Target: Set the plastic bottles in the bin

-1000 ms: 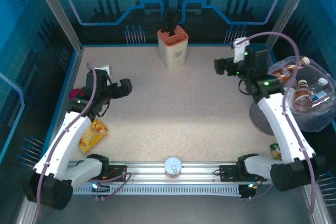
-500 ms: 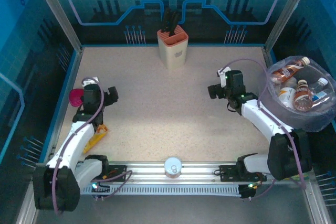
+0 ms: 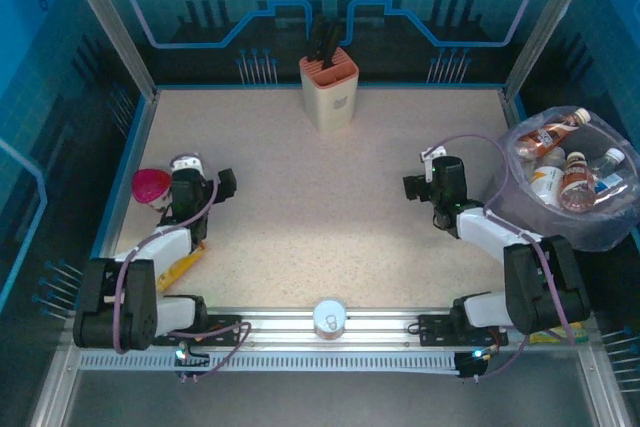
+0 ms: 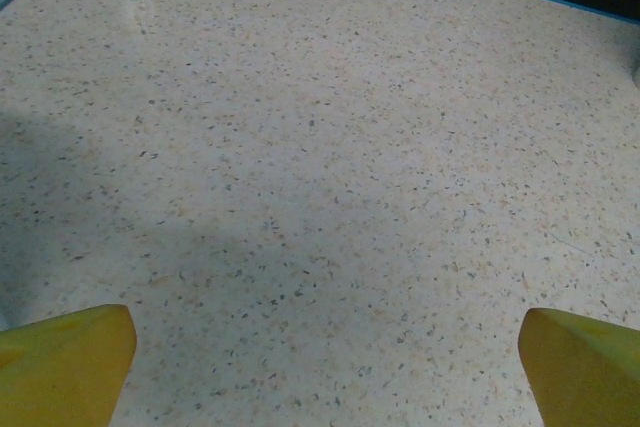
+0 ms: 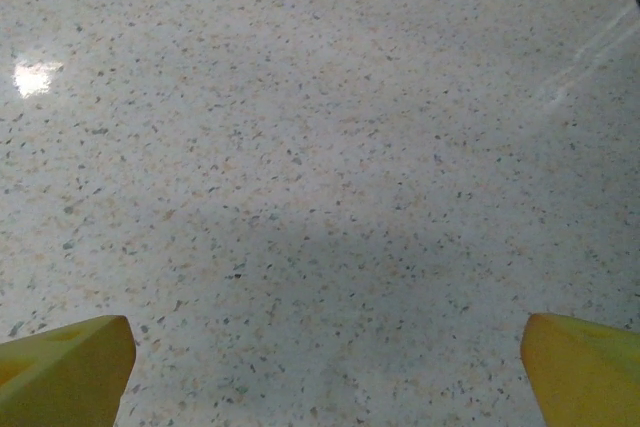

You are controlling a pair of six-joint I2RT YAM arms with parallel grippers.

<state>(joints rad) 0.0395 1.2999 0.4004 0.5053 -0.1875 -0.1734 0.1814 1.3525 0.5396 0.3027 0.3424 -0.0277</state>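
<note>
The bin [image 3: 590,232], lined with a pale translucent bag, stands at the table's right edge. Several plastic bottles lie inside it, among them a brown one [image 3: 548,135], a red-labelled one [image 3: 575,179] and a clear one with a blue label [image 3: 606,163]. My right gripper [image 3: 414,187] hangs low over the table to the left of the bin, with its arm folded back. My left gripper [image 3: 224,185] hovers on the left side. In both wrist views the yellow fingertips [image 4: 65,362] [image 5: 65,367] stand wide apart over bare speckled tabletop, so both grippers [image 4: 325,377] [image 5: 325,377] are open and hold nothing.
A pink-lidded cup [image 3: 152,185] sits just left of the left wrist. A yellow packet [image 3: 182,261] lies under the left arm. A silver can [image 3: 329,317] stands on the front rail. A beige knife block [image 3: 330,87] is at the back centre.
Both arms have folded back toward their bases and lowered. The left gripper drew in beside the pink cup, and the right gripper came away from the bin. Both stayed open.
</note>
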